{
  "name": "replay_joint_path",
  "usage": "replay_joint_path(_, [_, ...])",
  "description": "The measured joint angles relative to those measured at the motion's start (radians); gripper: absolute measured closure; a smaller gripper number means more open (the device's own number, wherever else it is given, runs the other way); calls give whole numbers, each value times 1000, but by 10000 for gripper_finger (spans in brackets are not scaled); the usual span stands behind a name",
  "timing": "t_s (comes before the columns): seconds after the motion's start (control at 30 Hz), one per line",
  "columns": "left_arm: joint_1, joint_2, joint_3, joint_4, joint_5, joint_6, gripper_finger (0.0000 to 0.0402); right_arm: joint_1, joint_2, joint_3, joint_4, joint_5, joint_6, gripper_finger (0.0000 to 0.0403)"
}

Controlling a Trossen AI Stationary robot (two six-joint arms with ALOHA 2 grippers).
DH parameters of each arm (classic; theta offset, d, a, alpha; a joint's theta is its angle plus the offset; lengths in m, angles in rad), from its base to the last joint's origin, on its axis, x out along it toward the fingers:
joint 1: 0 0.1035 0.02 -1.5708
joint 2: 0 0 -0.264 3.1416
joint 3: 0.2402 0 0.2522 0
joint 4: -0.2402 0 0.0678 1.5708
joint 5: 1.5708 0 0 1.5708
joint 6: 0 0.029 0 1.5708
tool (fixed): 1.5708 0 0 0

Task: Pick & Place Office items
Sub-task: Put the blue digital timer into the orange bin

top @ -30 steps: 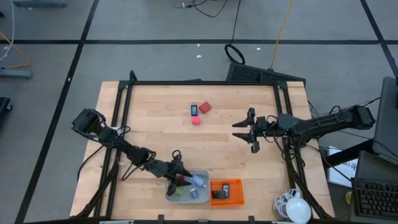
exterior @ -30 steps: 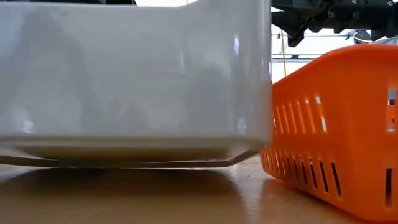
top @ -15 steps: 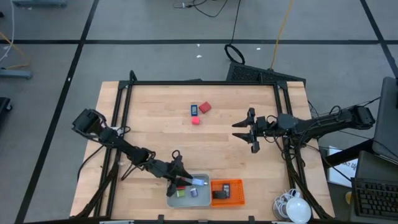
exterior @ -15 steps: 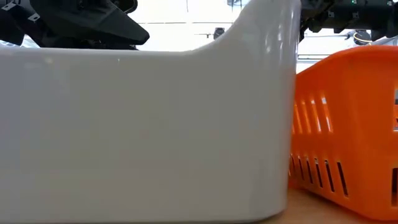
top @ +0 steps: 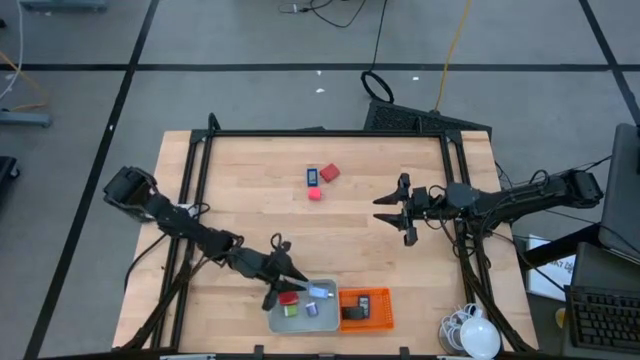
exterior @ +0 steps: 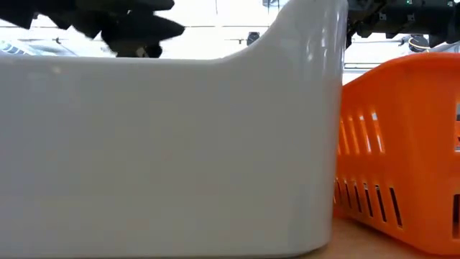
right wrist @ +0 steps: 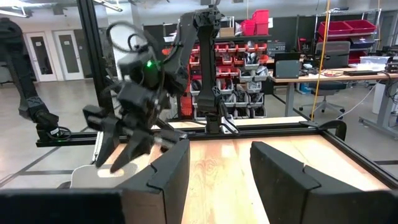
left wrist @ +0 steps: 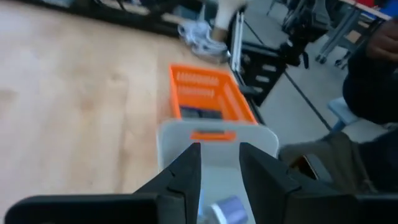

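Observation:
My left gripper (top: 284,284) (left wrist: 219,168) hangs partly open over the left rim of the grey tray (top: 327,318) (exterior: 172,144) and touches nothing. In the tray lie a red block (top: 290,298), a white-blue piece (top: 320,292) (left wrist: 227,210), a green block (top: 289,311) and a blue one (top: 311,310). A blue piece (top: 313,176), a red block (top: 330,172) and a pink block (top: 315,194) rest on the far middle of the table. My right gripper (top: 392,212) (right wrist: 219,162) waits open above the table's right half.
The orange mesh basket (top: 363,308) (exterior: 402,151) (left wrist: 208,93) stands against the tray's right side at the near edge and holds black flat pieces. A black frame (top: 320,133) borders the table. A person's sleeve (left wrist: 373,68) shows beyond the table. Bare wood lies between the two arms.
My left gripper has risen from inside the tray; the red block that was at its fingers now lies in the tray. The tray, tipped up a second ago with its underside showing, has settled flat.

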Motion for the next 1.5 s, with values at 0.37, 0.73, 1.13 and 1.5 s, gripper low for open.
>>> replay_joint_path(0.37, [116,-199,0,-11,-120,283,295,0,0,0,0,0,0,245])
replay_joint_path(0.73, [393,-236,72,-284,-231,170,249,0,0,0,-7,1,0,245])
replay_joint_path(1.13, [626,-87,173,-500,-61,141,90,-1,0,0,-6,5,-2,246])
replay_joint_path(1.5, [724,126,174,-474,-109,16,91,-1,0,0,-7,5,-3,246])
